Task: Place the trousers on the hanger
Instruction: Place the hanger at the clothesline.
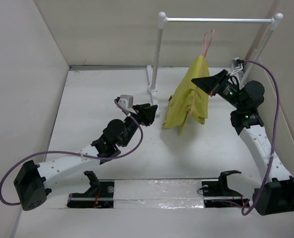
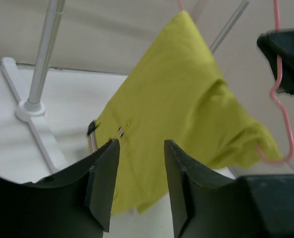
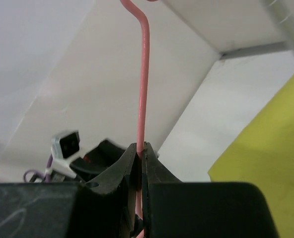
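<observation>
The mustard-yellow trousers (image 1: 190, 96) hang folded over the pinkish-red wire hanger (image 1: 206, 43), their lower end clear of the table. In the left wrist view the trousers (image 2: 186, 114) fill the middle and the hanger's wire (image 2: 281, 94) runs down their right side. My right gripper (image 1: 204, 81) is shut on the hanger's wire (image 3: 143, 99) and holds it up, tilted, below the rail. My left gripper (image 1: 151, 112) is open and empty, above the table left of the trousers, apart from them; its fingers (image 2: 105, 178) frame the cloth.
A rail with white posts (image 1: 158, 54) and a metal bar (image 1: 219, 20) stands at the back; its base (image 2: 30, 111) is left of the trousers. Walls enclose the table on the left, back and right. Two black brackets (image 1: 95, 186) sit at the near edge.
</observation>
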{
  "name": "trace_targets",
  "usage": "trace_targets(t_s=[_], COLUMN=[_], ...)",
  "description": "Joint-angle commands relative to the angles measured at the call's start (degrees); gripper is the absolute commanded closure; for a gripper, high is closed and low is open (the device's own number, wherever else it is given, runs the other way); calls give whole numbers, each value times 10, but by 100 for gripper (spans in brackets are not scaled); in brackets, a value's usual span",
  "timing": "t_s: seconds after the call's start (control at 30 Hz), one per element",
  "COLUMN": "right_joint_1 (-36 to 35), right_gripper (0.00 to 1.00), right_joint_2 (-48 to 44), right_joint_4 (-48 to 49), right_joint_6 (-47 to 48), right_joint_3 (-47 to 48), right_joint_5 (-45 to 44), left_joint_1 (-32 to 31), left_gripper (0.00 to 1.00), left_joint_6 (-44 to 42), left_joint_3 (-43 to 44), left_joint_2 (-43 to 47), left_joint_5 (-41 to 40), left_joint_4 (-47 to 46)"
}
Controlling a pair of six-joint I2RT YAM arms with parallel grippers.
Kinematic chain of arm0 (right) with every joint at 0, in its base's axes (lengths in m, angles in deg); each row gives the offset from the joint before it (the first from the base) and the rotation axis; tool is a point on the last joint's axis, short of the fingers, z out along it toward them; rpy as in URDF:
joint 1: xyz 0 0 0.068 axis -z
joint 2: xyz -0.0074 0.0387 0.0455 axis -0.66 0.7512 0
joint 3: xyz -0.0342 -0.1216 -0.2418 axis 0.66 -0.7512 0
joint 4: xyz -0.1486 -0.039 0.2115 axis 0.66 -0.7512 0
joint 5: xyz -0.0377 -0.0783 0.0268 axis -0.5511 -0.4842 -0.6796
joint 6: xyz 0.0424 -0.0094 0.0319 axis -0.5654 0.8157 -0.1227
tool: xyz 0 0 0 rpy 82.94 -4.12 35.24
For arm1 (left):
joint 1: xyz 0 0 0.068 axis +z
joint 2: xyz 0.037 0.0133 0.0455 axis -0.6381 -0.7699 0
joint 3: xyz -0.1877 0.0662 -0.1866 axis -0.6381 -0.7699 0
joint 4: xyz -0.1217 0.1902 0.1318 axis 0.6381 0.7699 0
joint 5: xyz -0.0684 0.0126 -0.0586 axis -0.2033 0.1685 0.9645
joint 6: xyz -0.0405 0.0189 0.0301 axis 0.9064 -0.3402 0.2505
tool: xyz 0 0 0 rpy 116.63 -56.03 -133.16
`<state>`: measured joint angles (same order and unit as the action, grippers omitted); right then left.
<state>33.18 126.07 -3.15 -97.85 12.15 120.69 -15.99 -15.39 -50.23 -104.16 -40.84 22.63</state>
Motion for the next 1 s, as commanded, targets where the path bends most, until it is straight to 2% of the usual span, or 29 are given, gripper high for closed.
trace_targets(t_s=[0.0, 0.03, 0.07, 0.13, 0.2, 0.27, 0.4, 0.6, 0.77, 0.97], right_joint_1=[37, 47, 65, 85, 115, 137, 187, 225, 269, 282], right_gripper=[100, 100, 100, 100, 100, 100, 100, 100, 100, 100], right_joint_2=[20, 30, 48, 61, 86, 110, 170, 255, 318, 370], right_joint_4=[90, 90, 88, 96, 77, 80, 92, 75, 93, 86], right_joint_6=[44, 46, 49, 43, 54, 55, 57, 53, 28, 27], right_joint_3=[82, 91, 104, 114, 131, 159, 204, 283, 323, 364], right_joint_5=[-39, -39, -42, -43, -51, -40, -15, -10, 21, 45], left_joint_1=[-5, -10, -18, -18, -18, -18, -24, -24, -24, -24], left_gripper=[65, 72, 85, 91, 92, 91, 75, 61, 60, 60], left_joint_6=[15, 15, 16, 17, 20, 34, 48, 59, 65, 75], left_joint_3=[-33, -41, -52, -58, -71, -88, -119, -131, -141, -145], left_joint_2=[32, 37, 47, 56, 66, 79, 88, 97, 109, 106], left_joint_5=[9, -2, -16, -18, -17, -20, -8, 1, -2, -8], left_joint_4=[-30, -28, -21, -6, 13, 14, 21, 43, 54, 65])
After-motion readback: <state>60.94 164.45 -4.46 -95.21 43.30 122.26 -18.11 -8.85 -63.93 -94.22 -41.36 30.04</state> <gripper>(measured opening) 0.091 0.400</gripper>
